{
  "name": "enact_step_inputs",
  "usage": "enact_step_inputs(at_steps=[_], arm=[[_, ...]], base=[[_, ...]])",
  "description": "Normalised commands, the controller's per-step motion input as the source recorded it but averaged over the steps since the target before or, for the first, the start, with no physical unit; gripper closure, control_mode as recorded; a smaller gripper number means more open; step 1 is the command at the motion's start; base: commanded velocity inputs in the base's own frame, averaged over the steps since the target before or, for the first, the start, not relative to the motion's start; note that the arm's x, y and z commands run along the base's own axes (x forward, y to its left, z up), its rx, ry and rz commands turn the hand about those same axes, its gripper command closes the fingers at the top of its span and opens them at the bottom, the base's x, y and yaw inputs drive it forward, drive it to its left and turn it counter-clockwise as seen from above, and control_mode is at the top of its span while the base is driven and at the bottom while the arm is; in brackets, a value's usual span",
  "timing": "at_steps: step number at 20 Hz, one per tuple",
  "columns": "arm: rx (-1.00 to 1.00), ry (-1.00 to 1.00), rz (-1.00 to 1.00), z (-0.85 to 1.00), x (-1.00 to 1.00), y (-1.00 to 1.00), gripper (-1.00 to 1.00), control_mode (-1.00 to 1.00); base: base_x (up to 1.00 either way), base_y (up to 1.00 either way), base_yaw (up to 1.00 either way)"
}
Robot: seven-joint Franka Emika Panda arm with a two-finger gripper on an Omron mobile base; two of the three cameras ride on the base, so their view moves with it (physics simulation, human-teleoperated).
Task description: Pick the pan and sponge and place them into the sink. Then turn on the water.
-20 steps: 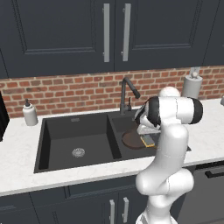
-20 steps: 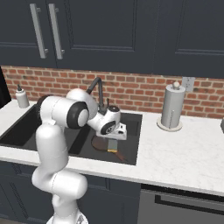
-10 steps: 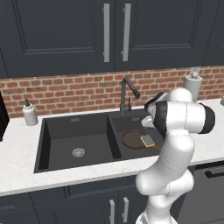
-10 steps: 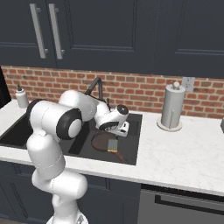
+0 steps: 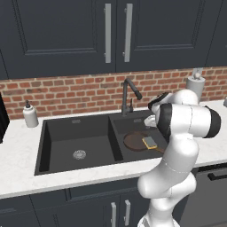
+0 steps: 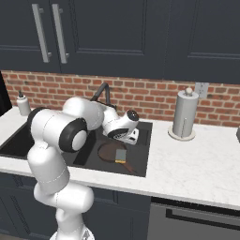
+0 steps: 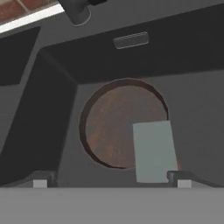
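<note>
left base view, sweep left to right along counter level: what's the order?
soap dispenser → left basin drain → faucet → pan → sponge → paper towel roll

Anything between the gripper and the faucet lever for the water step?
Nothing visible. The gripper, open and empty, sits over the right basin of the matte black sink, where the reddish-brown frying pan and yellow sponge already lie. The dark gooseneck faucet stands behind the basin with open space between it and the hand.

You've got the pan (image 5: 135, 141) in the sink's (image 5: 80, 133) right basin, sponge (image 5: 150, 142) sitting on it.
</note>
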Motion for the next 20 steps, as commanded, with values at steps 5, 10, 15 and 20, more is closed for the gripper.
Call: enact_step_inputs(at_steps=[5, 10, 15, 20], arm=[[0.05, 0.00, 0.00, 0.02, 0.00, 0.00, -1.00, -1.00], [0.20, 0.00, 0.00, 0.05, 0.00, 0.00, -1.00, -1.00], [0.24, 0.00, 0.00, 0.14, 0.00, 0.00, -1.00, -1.00], [0.21, 0.00, 0.00, 0.21, 0.00, 0.00, -1.00, -1.00]], base=[[0.00, 0.00, 0.00], [0.00, 0.00, 0.00], [0.00, 0.00, 0.00], [0.00, 0.00, 0.00]])
